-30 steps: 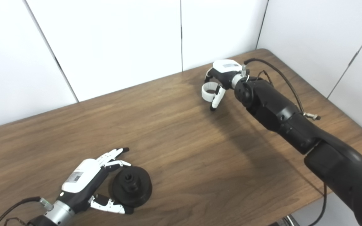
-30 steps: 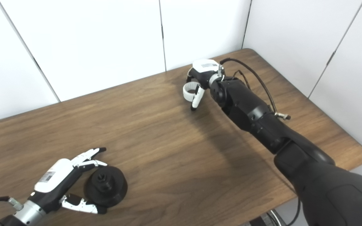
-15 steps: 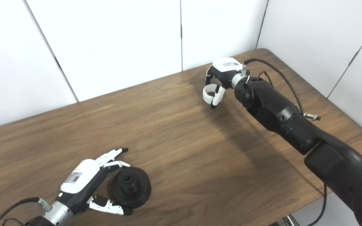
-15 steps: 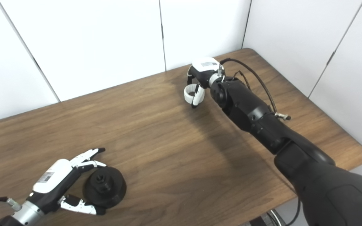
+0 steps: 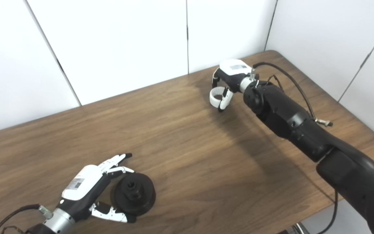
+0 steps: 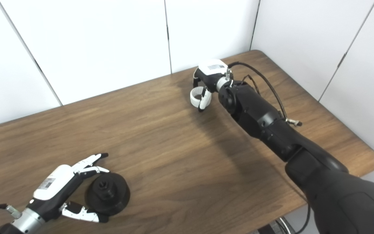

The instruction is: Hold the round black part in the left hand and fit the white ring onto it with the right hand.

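1. The round black part (image 5: 134,194) is a flat, matte black disc with a raised hub in its middle and a small hole in the hub; it lies on the wooden bench (image 5: 180,146) near the front left corner.
2. The white ring (image 5: 215,97) is a short, wide band of smooth white plastic, open through the middle, and it sits far off at the back right of the bench, well apart from the black part.
3. I count one black part, one white ring, and two hands.
4. The left hand (image 5: 88,188) lies low over the bench with its white back turned up and its arm coming in from the bottom left corner. Its fingers (image 5: 117,160) reach along the far side of the disc and its thumb runs along the near side, so the hand cups the part loosely. From here I cannot tell whether it really grips the part.
5. The right hand (image 6: 208,78) is stretched far out on a long black arm, wrist bent downward, a cable looping behind it. Its fingers (image 5: 223,100) curl down and are closed on the white ring, which sits just at the bench surface; whether it touches the wood is unclear.
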